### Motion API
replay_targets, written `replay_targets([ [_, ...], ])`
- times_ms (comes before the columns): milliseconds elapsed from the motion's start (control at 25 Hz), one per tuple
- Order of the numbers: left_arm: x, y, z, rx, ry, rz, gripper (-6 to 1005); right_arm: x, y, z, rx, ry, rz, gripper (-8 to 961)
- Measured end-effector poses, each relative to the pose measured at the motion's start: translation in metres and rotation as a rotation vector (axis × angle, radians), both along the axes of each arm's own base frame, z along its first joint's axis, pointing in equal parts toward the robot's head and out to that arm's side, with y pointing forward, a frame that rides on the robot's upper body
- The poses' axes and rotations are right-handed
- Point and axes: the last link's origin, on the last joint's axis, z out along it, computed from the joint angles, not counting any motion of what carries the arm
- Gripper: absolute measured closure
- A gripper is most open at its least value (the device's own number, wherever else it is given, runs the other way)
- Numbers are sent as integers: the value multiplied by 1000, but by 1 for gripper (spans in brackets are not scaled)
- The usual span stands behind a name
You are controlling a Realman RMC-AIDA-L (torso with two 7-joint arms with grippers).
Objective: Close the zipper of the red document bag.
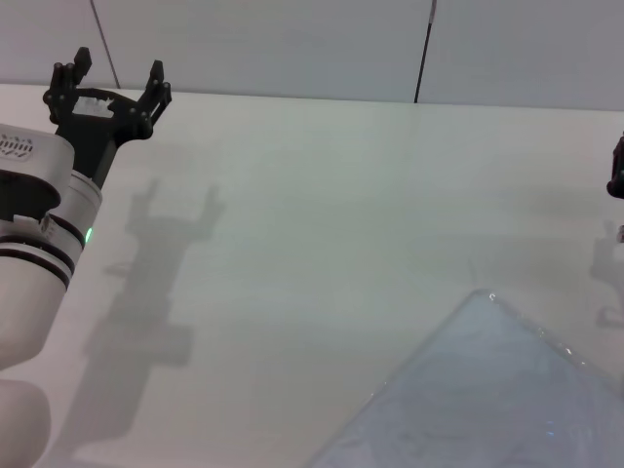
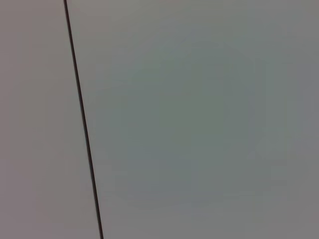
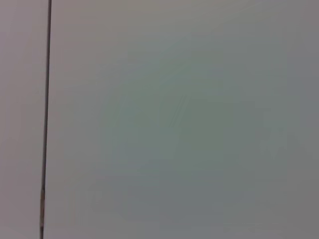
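No red document bag shows in any view. The only thing lying on the white table [image 1: 322, 244] is a pale, translucent sheet or pouch [image 1: 487, 390] at the near right corner, one corner of it pointing toward the table's middle — it reads grey-blue, not red, and no zipper track or pull can be made out on it; possibly it is the bag under odd light, but that is not settled here. The left gripper [image 1: 115, 75] is raised over the far left corner, close to the back edge, fingers spread apart and holding nothing. Of the right gripper [image 1: 617, 168] only a dark sliver pokes in at the right edge, so whether its jaws are apart or together cannot be told. Both wrist views give only a blank pale wall [image 2: 199, 124] with a thin dark seam [image 2: 82, 119]. Risks from here: with no slider located, a reach for the pouch could pinch the sheet instead of a pull, or drag the whole thing off the near edge, since nothing pins it.
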Motion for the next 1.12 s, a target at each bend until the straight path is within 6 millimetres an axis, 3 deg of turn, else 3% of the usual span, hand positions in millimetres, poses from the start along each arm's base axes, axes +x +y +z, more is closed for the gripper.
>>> replay_targets([
  [1120, 0, 0, 0, 1, 5, 0, 123, -2, 2, 0, -2, -3, 7, 606],
])
